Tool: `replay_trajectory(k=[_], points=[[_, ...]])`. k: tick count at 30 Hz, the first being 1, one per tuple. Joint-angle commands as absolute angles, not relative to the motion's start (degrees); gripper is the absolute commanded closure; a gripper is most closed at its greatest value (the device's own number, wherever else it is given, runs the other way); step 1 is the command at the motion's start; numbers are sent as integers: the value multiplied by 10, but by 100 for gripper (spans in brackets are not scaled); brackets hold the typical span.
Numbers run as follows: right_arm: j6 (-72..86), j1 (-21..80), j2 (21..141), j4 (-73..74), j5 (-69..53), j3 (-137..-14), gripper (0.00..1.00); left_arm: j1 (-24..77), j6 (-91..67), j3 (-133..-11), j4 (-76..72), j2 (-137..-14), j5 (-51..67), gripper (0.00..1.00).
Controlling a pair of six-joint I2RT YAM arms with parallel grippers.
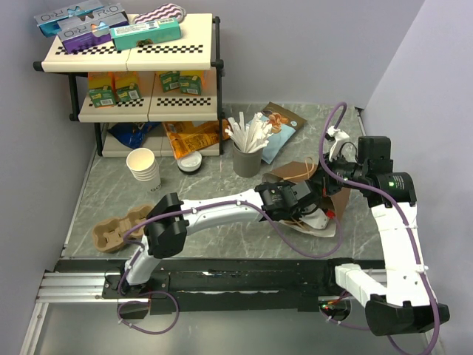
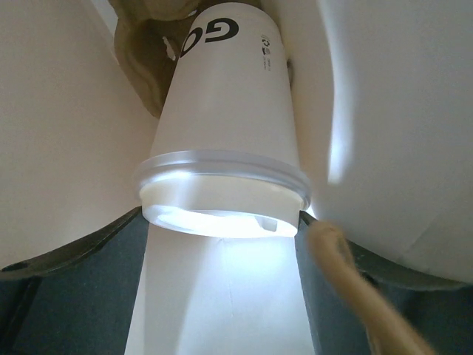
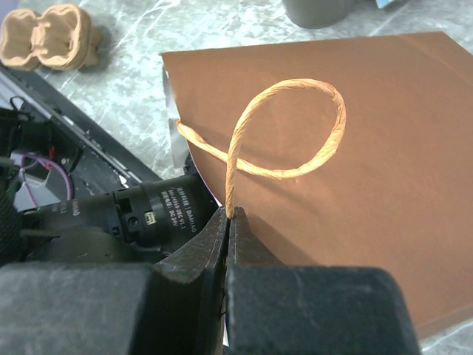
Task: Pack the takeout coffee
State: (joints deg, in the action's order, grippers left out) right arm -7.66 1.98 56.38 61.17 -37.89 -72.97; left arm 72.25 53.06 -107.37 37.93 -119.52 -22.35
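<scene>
Cup (image 2: 225, 111) likely light, thin-walled, crushable, so grip mid-wall under lid (image 2: 222, 194); left gripper (image 1: 299, 200) hold unclear inside bag (image 3: 384, 185), right gripper (image 3: 228, 222) pinched tight on handle (image 3: 295, 126).

top: overhead, table (image 1: 103, 194) | left wrist: inside bag (image 2: 59, 111) | right wrist: close over bag

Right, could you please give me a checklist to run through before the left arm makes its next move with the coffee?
1. Right gripper shut on the twine handle: ok.
2. Takeout coffee inside the brown paper bag: ok, pale bag walls surround it.
3. Lid seated on the cup: ok.
4. Left gripper holding the cup: cannot tell.
5. Cup standing upright on the bag floor: cannot tell.
</scene>
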Motion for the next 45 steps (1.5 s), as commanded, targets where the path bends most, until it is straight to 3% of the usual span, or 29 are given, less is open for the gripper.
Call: replay_trajectory(k=[1,10,21,30,35,36,38,39,42,45], points=[[-52,21,558,586,-317,-737,100,725,511,-1107,427,-1197,-246,99],[-30,21,562,590,-387,-753,100,725,557,-1098,382,-1218,-331,99],[19,21,574,584,-504,-740,100,723,583,-1090,306,-1248,-350,99],[11,22,583,599,-520,-750,99,715,592,-1055,258,-1261,-364,99],[-41,18,601,625,-505,-821,66,711,569,-1050,274,-1254,-353,99],[-51,18,610,629,-503,-852,54,710,566,-1052,275,-1253,-352,99],[-61,18,618,637,-505,-882,41,709,560,-1054,273,-1249,-352,99],[-68,18,627,640,-510,-913,28,708,555,-1056,274,-1248,-351,99],[-73,16,639,642,-527,-973,18,703,537,-1064,287,-1240,-341,99],[-87,16,633,625,-469,-997,16,695,513,-1076,301,-1233,-327,99]])
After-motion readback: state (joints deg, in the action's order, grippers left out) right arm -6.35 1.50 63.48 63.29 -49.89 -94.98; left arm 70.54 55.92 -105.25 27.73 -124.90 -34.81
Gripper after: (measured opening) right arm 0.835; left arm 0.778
